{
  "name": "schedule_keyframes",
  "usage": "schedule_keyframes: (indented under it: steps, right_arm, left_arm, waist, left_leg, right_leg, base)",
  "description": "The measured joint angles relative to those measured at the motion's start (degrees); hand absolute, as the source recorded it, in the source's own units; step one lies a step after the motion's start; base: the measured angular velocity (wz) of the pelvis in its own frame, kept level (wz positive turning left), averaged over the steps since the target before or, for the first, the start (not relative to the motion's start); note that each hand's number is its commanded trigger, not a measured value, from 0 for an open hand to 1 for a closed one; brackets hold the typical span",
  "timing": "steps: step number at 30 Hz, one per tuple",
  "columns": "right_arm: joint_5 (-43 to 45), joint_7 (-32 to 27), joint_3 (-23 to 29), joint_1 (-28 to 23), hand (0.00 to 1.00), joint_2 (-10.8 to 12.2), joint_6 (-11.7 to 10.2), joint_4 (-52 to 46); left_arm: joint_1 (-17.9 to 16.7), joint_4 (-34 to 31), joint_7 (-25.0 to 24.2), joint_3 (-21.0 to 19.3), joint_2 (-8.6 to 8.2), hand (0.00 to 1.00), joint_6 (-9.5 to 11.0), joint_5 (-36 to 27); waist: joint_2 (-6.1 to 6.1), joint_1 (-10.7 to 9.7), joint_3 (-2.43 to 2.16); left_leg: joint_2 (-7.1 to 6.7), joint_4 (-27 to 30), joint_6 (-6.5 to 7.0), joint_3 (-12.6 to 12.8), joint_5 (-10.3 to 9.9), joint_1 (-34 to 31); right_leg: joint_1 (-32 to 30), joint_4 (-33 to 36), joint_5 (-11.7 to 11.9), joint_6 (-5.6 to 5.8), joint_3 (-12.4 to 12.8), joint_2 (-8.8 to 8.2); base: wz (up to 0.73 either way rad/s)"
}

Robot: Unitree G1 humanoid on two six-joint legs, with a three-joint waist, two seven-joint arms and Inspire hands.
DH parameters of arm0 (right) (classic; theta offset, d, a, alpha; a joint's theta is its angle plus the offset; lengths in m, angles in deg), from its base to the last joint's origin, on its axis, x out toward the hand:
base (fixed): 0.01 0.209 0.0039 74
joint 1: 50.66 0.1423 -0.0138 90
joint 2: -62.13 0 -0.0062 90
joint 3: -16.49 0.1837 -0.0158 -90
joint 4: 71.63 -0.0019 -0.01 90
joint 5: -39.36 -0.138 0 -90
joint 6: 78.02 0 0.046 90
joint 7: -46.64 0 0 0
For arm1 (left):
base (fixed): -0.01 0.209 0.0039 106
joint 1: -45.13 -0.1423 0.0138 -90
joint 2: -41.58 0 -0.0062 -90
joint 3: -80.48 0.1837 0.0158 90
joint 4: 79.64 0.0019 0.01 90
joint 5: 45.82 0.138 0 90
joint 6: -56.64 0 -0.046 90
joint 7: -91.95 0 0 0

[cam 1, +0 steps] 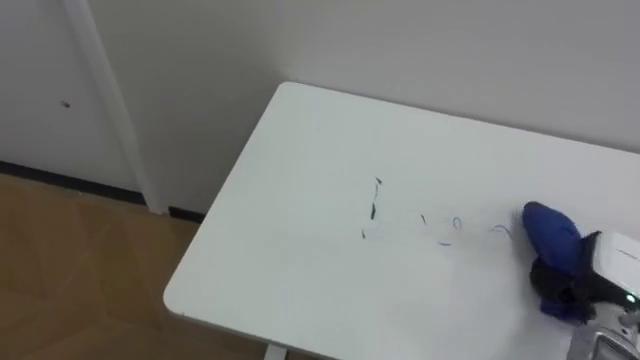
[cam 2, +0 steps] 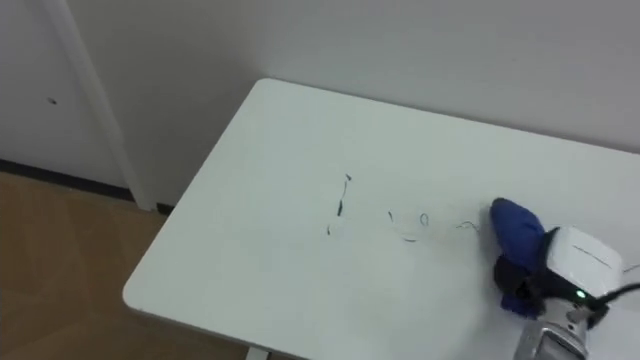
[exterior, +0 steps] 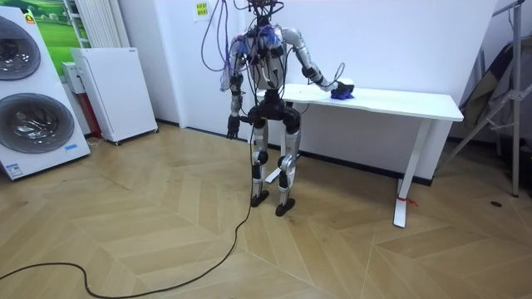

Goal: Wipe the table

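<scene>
A white table (cam 1: 300, 250) carries dark pen marks (cam 1: 374, 208) near its middle, with fainter bluish scribbles (cam 1: 447, 228) to their right. A blue cloth (cam 1: 550, 235) lies bunched on the tabletop just right of the scribbles. My right hand (cam 1: 600, 285) comes in from the lower right and its dark fingers are curled on the cloth's near end. In the room view I stand upright at the table's left end, with the right hand (exterior: 332, 85) stretched over the top on the cloth (exterior: 342, 92). My left hand (exterior: 233, 127) hangs by my side.
The table's far edge stands against a white wall, and its left corner (cam 1: 285, 90) is near a white vertical trim (cam 1: 110, 100). Wooden floor lies left of the table. Washing machines (exterior: 29, 100) and a white cabinet (exterior: 112, 91) stand at the room view's left, a tripod (exterior: 499, 100) at its right.
</scene>
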Motion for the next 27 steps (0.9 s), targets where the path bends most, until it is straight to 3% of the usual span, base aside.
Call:
schedule_keyframes:
  steps: [2,3,4,6,10,13,15,17,18,20,21,23,24,27]
  right_arm:
    - [-6.4,0.5,6.7,-1.2,1.00,-0.2,-3.1,2.1]
    - [-8.1,0.8,8.4,-1.7,1.00,-0.3,-3.7,2.4]
    - [-10.8,0.9,10.6,-3.3,1.00,-0.6,-4.8,2.4]
    - [-12.3,0.8,12.2,-4.1,1.00,-1.6,-4.9,4.8]
    - [-12.7,1.2,12.3,-3.9,1.00,-2.3,-5.3,6.8]
    - [-11.7,1.3,11.4,-2.2,1.00,-2.0,-4.8,7.0]
    - [-11.3,1.3,9.5,-0.9,1.00,-1.5,-3.3,6.1]
    - [-8.5,1.9,6.2,0.9,1.00,-0.9,1.4,2.6]
    - [-7.2,2.4,4.7,1.4,1.00,-0.5,2.6,1.1]
    - [0.1,7.8,-4.1,2.8,1.00,2.5,6.8,-9.2]
    - [1.9,9.7,-7.2,2.8,1.00,3.0,7.3,-12.3]
    - [11.2,16.4,-19.1,6.4,1.00,6.4,7.4,-20.5]
    - [12.8,18.0,-21.3,8.3,1.00,7.2,6.6,-20.5]
    - [14.4,24.8,-26.6,16.8,1.00,8.7,4.8,-20.2]
  left_arm:
    - [-1.4,-0.5,0.0,-4.8,0.02,0.00,-0.3,0.0]
    - [-1.6,-0.7,0.0,-6.1,0.12,0.00,-0.5,0.0]
    - [-1.7,-1.2,0.0,-7.9,0.39,0.00,-0.7,0.0]
    - [-1.6,-1.7,0.1,-9.6,1.05,0.00,-0.8,0.1]
    - [-1.6,-1.8,0.2,-9.8,0.97,0.00,-0.4,-0.3]
    - [-0.5,-1.8,0.2,-8.7,0.71,0.00,0.0,-0.2]
    - [0.1,-1.3,0.4,-6.6,0.53,0.00,0.0,-0.2]
    - [1.5,0.4,0.4,-5.3,-0.43,0.00,0.0,-0.1]
    - [1.7,0.5,0.4,-5.2,-0.74,0.00,-0.1,0.0]
    - [2.0,0.8,0.3,-4.3,-1.42,0.00,-0.4,-0.2]
    - [2.4,0.8,0.3,-4.2,-1.64,0.00,-0.6,-0.2]
    - [4.3,0.7,0.0,-2.2,-1.81,0.00,-0.7,-0.1]
    - [4.7,0.5,-0.1,-1.5,-1.90,0.00,-0.7,-0.1]
    - [5.5,-1.3,-1.2,-0.3,-2.18,0.00,-0.7,-0.1]
  waist:
    - [0.02,-3.1,-0.92]
    - [-0.01,-4.1,-0.97]
    - [0.00,-5.2,-1.27]
    - [-0.04,-5.6,-1.36]
    - [-0.22,-5.8,-1.28]
    - [-0.07,-4.4,-1.18]
    - [0.15,-3.5,-1.01]
    - [0.33,-0.6,-0.76]
    - [0.45,0.0,-0.63]
    - [0.34,0.8,-0.28]
    - [0.30,1.4,-0.21]
    - [0.07,3.6,0.69]
    - [0.03,3.7,0.90]
    - [-0.07,7.9,1.08]
  left_leg:
    - [-0.70,0.3,0.52,-0.1,0.1,-0.9]
    - [-0.61,0.3,0.58,0.9,0.1,-1.0]
    - [-0.21,0.2,0.63,3.5,0.2,-0.9]
    - [0.18,-0.9,0.77,4.5,0.3,1.0]
    - [0.20,-1.7,0.98,4.8,0.1,2.5]
    - [0.34,-2.1,0.96,5.9,0.0,2.7]
    - [0.37,-2.2,0.93,6.0,0.0,2.7]
    - [0.42,-2.6,0.86,6.0,0.0,2.6]
    - [0.49,-2.6,0.78,5.7,0.0,2.5]
    - [0.54,-2.6,0.15,4.7,-0.2,1.7]
    - [0.50,-2.5,0.09,4.2,-0.2,1.5]
    - [0.39,-2.0,-0.35,1.4,0.1,0.3]
    - [0.30,-1.7,-0.24,0.8,0.3,-0.1]
    - [-0.46,-1.7,-0.39,-2.1,1.3,-1.8]
  right_leg:
    - [0.4,0.0,-0.2,0.28,0.1,-0.47]
    - [0.7,-0.1,-0.3,0.39,0.1,-0.62]
    - [1.2,0.1,-0.5,0.76,0.5,-0.95]
    - [2.1,1.1,-0.5,0.84,2.2,-1.00]
    - [3.3,1.2,-0.3,0.93,2.6,-0.94]
    - [2.9,1.1,-0.3,0.94,3.0,-0.92]
    - [2.7,1.1,-0.3,0.95,3.2,-0.81]
    - [1.4,1.1,-0.3,0.85,3.0,-0.52]
    - [1.0,1.2,-0.1,0.52,2.7,-0.36]
    - [-0.5,1.4,0.6,-0.31,1.1,0.30]
    - [-0.9,1.6,0.7,-0.41,0.7,0.42]
    - [-1.7,2.0,0.8,-0.67,-1.9,0.67]
    - [-1.8,2.0,0.8,-0.72,-2.0,0.64]
    - [-2.0,1.2,0.5,-1.00,-1.8,0.59]
  base:
    - [0.58]
    - [0.77]
    - [0.65]
    - [0.32]
    - [-0.05]
    - [-0.28]
    - [-0.43]
    - [-0.80]
    - [-0.84]
    - [-0.58]
    - [-0.34]
    - [0.17]
    - [0.61]
    - [0.77]
